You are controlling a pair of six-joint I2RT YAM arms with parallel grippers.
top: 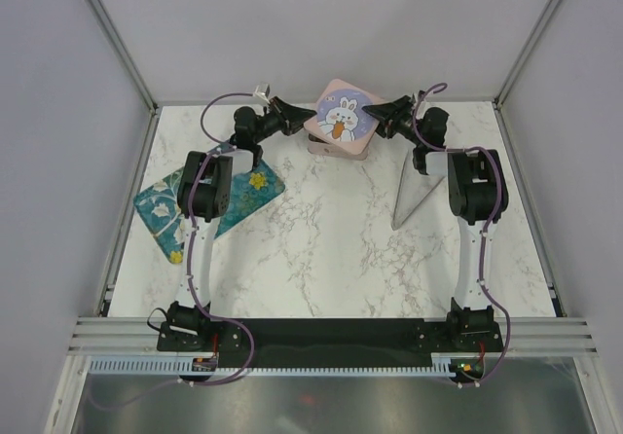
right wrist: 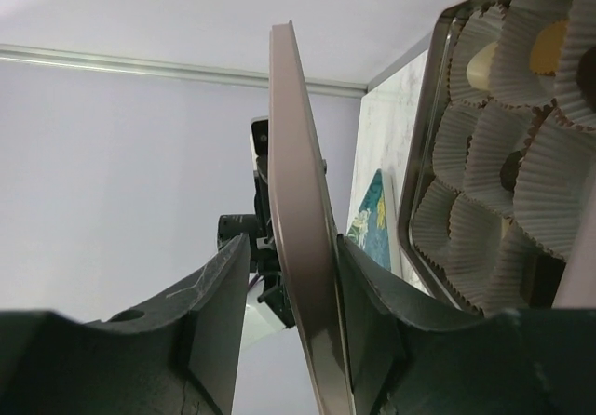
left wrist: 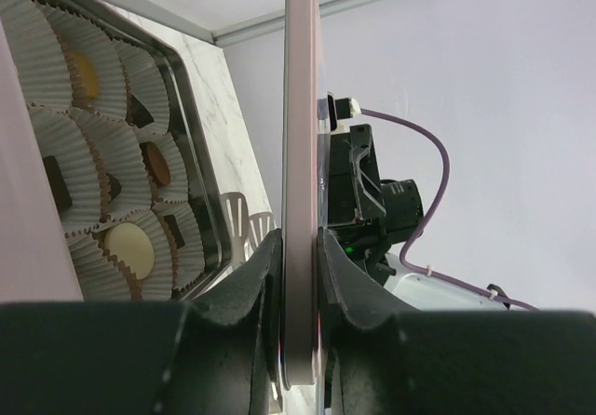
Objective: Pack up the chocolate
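Note:
A pink square lid (top: 339, 120) with a rabbit picture hangs tilted over the square tin (top: 331, 149) at the back of the table. My left gripper (top: 304, 121) is shut on the lid's left edge; in the left wrist view both fingers press the edge-on lid (left wrist: 301, 154). My right gripper (top: 373, 113) straddles the opposite edge and stands open. One finger (right wrist: 372, 285) touches the lid (right wrist: 298, 201), the other (right wrist: 219, 285) is apart from it. The chocolate sits in pale paper cups inside the tin (left wrist: 200, 154): a brown piece (left wrist: 154, 164), a whitish one (left wrist: 128, 247), a dark one (right wrist: 510, 168).
A blue floral sheet (top: 209, 200) lies on the marble table under the left arm. A grey folded triangular sheet (top: 417, 193) lies by the right arm. Enclosure walls and frame posts stand close behind the tin.

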